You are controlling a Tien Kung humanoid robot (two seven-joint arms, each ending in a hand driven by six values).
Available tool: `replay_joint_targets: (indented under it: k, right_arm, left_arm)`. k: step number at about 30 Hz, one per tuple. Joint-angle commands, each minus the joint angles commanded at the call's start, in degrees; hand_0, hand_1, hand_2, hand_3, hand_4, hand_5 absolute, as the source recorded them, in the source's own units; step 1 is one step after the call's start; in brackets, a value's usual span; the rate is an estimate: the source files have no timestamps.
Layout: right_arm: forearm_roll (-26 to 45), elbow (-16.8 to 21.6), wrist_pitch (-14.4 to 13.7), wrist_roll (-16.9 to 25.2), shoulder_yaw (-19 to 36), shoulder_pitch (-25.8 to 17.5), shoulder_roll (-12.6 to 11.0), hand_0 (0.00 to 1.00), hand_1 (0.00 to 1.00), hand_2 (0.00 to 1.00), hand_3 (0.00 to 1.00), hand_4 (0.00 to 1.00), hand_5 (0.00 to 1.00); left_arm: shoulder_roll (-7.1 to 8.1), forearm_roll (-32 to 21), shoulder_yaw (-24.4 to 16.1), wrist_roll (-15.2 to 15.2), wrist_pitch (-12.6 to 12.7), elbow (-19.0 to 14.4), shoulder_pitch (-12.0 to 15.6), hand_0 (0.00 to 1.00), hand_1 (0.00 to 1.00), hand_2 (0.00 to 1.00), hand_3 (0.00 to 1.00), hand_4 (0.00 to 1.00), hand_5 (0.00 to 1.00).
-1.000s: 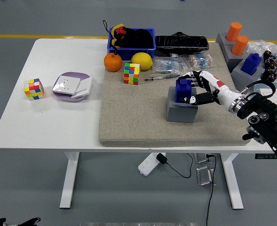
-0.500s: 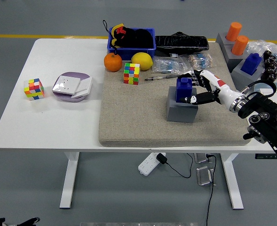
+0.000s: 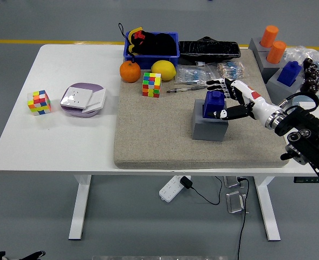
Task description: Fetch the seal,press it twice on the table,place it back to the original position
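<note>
- Right hand (image 3: pixel 222 99) has its fingers open around one blue seal (image 3: pixel 213 102), seated in its grey holder (image 3: pixel 209 126) on the mat (image 3: pixel 159 135)
- Two colour cubes (image 3: pixel 151 84) (image 3: pixel 39 102)
- Two orange cylinders (image 3: pixel 273 43)

right arm: enters from the frame's right edge, reaching left toward centre | right hand (image 3: pixel 224 97): white, black-tipped fingers (image 3: pixel 217 83) mostly open, thumb lower | left arm: out of frame

robot lab: taped floor, test objects (image 3: pixel 151 85)
</note>
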Motion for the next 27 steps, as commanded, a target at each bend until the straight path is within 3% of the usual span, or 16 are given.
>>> replay_joint_targets:
  k: [12, 27]
  right_arm:
    - [-0.9, -0.2, 1.1, -0.5, 4.1, 0.7, -0.6, 0.805, 0.810, 0.795, 0.805, 0.998, 0.002]
    - [-2.5, 1.0, 2.2, -2.0, 11.6, -2.2, -4.6, 0.809, 0.816, 0.798, 0.806, 0.998, 0.034]
  left_arm:
    - [-0.13, -0.3, 0.1, 0.0, 0.0, 0.1, 0.2, 0.813, 0.785, 0.763, 0.803, 0.683, 0.419]
    - [-0.27, -0.9, 0.4, -0.2, -0.1, 0.1, 0.1, 0.814, 0.785, 0.763, 0.802, 0.684, 0.422]
